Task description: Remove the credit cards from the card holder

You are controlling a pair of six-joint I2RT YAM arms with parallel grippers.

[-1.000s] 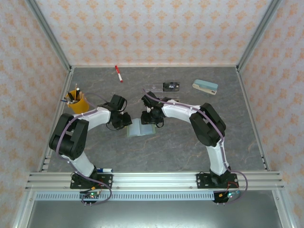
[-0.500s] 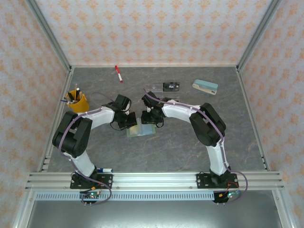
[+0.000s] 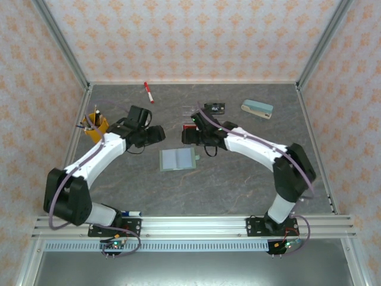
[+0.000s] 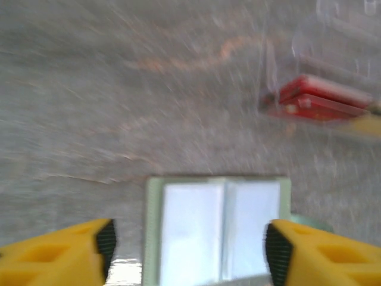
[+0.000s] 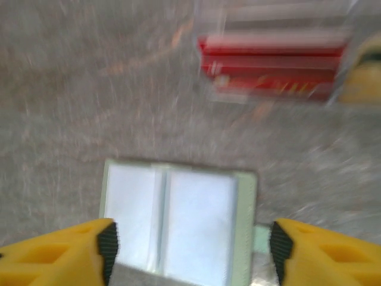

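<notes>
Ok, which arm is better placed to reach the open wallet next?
Right, by a little. The right gripper hangs open just beyond the right half of the wallet; the left gripper, also open, is off the wallet's far left corner. It is close.

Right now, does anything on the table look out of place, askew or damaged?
Nothing looks damaged or spilled. The card holder lies open and flat, slightly askew, its pockets apparently empty. A red card lies beyond it beside clear plastic, too blurred for detail. The left hand and right hand are open, holding nothing.
</notes>
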